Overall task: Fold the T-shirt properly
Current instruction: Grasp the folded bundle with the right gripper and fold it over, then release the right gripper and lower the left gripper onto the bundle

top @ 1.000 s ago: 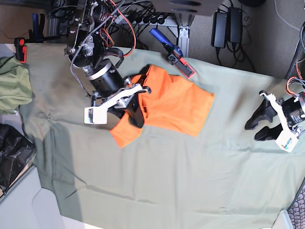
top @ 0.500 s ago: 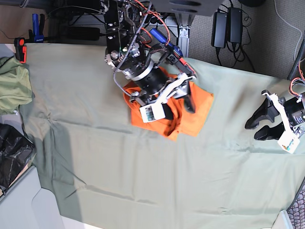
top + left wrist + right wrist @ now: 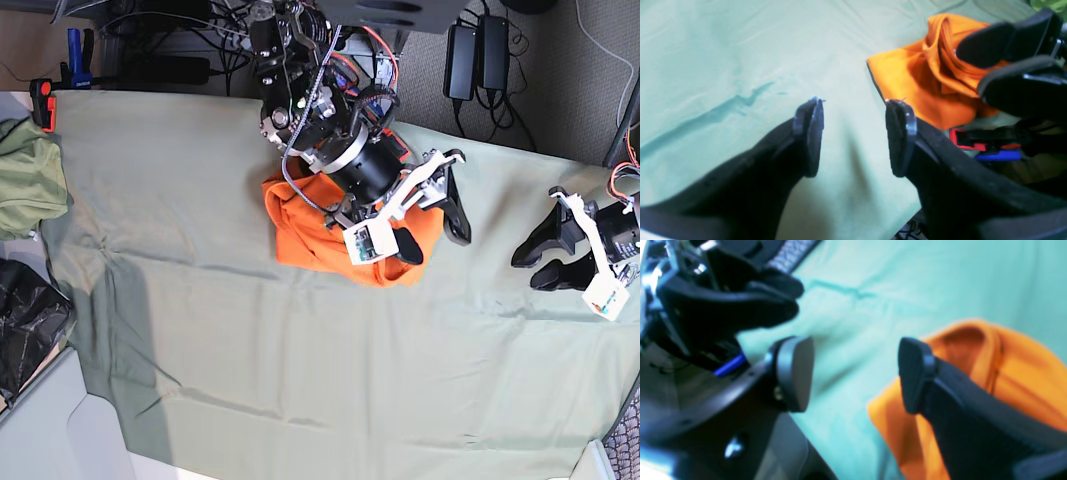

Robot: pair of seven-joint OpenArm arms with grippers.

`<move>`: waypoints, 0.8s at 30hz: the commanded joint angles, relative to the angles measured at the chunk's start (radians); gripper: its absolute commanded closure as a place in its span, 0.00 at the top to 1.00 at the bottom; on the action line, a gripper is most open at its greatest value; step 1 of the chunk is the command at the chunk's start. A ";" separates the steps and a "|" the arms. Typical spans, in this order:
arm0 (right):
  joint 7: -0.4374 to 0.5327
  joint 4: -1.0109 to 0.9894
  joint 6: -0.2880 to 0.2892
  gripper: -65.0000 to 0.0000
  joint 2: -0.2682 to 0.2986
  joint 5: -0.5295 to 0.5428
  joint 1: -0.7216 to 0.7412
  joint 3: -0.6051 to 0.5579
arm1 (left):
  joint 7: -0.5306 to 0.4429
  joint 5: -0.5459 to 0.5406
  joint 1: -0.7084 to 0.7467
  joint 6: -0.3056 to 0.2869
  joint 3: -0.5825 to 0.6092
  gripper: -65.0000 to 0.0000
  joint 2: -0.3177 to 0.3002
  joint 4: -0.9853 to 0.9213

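One orange T-shirt [image 3: 305, 228] is lying on the worktop, which one large green cloth [image 3: 300, 380] is covering, and two grippers are working over it. The T-shirt is sitting in the far middle of the cloth as a bunched, roughly folded heap, with loose ridges of fabric standing up along its top; in the left wrist view [image 3: 927, 80] it is showing one flat panel nearest the camera and a rumpled fold behind it. The right gripper [image 3: 432, 228] is hanging over the right edge of the heap with its jaws spread wide and nothing between them; in its own wrist view [image 3: 857, 373] one finger is standing over bare green cloth and the other over the orange fabric, though whether that finger is touching the shirt cannot be told. The left gripper [image 3: 550, 262] is hovering well apart from the T-shirt, at the right edge of the worktop, its jaws also parted and gripping nothing, with only green cloth between them in its wrist view [image 3: 853, 136]. One clamp with red and blue parts [image 3: 987, 146] is lying just beside the T-shirt at the far edge, and one bundle of green fabric [image 3: 28, 180] is sitting at the far left.
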 commanded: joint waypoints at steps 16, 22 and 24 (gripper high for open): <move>-0.050 0.109 0.104 0.00 0.090 -0.018 0.067 0.296 | 0.034 -0.106 0.078 -0.012 0.043 0.10 -0.006 0.198; -0.050 0.095 0.104 0.00 0.137 -0.036 0.067 0.457 | -0.056 0.122 0.089 -0.012 0.272 0.07 0.089 0.366; -0.050 0.071 0.104 0.00 0.137 -0.035 0.067 0.512 | -0.070 0.181 0.089 -0.012 0.323 0.10 0.129 0.361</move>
